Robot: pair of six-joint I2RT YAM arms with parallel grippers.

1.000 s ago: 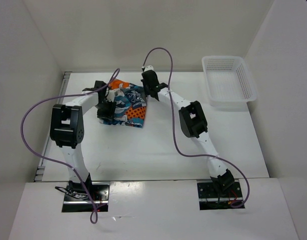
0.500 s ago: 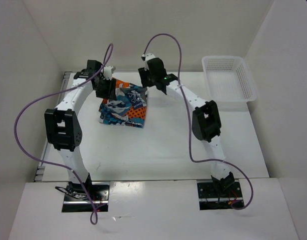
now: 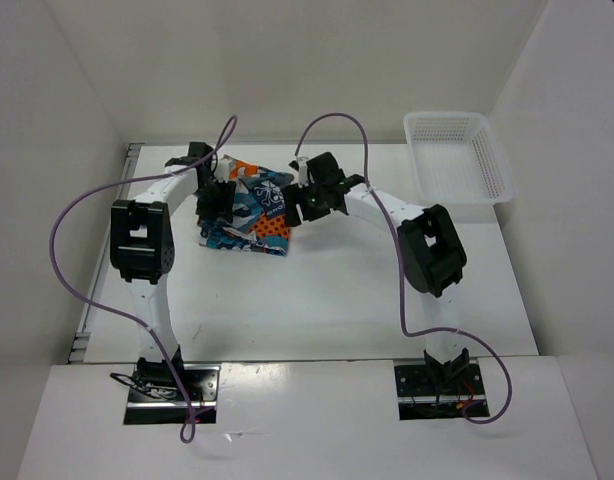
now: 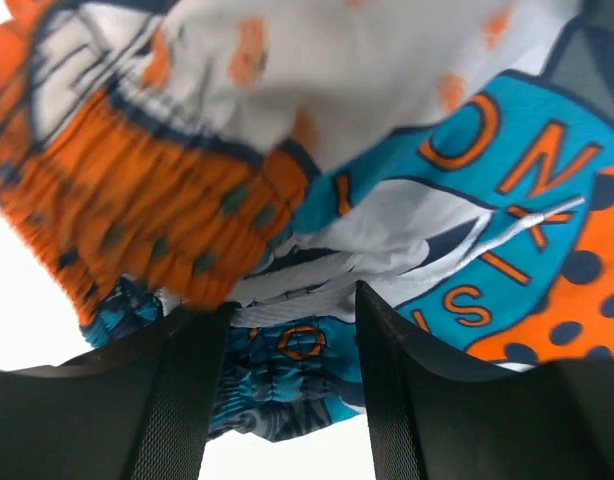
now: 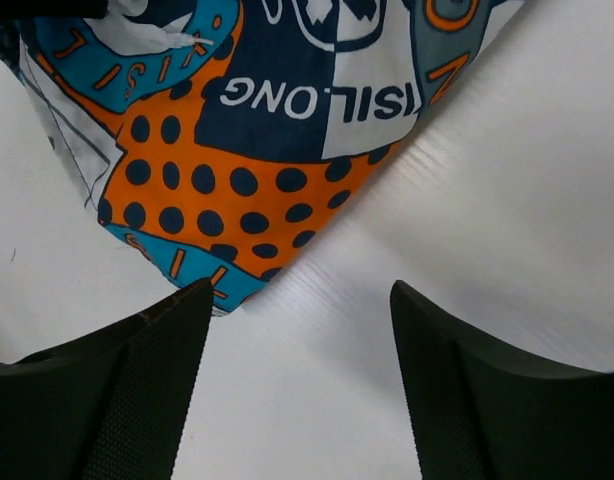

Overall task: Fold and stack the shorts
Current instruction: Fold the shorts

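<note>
The shorts (image 3: 255, 212), a patchwork of teal, orange, white and dark grey, lie bunched in a folded pile at the back left of the table. My left gripper (image 3: 215, 198) is at the pile's left edge. In the left wrist view its jaws (image 4: 287, 305) stand open, with gathered teal fabric and a white drawstring (image 4: 487, 235) showing in the gap. My right gripper (image 3: 305, 200) is at the pile's right edge, open. In the right wrist view it (image 5: 300, 290) hovers over bare table, and the orange dotted corner of the shorts (image 5: 227, 190) lies just beyond its left fingertip.
A white mesh basket (image 3: 455, 207) stands at the back right corner of the table. White walls close in the back and both sides. Purple cables loop above both arms.
My right gripper has opened, let go of the shorts and moved up and forward to the pile's right edge. The left gripper rose to the back, then came forward to the left edge, opening a little.
</note>
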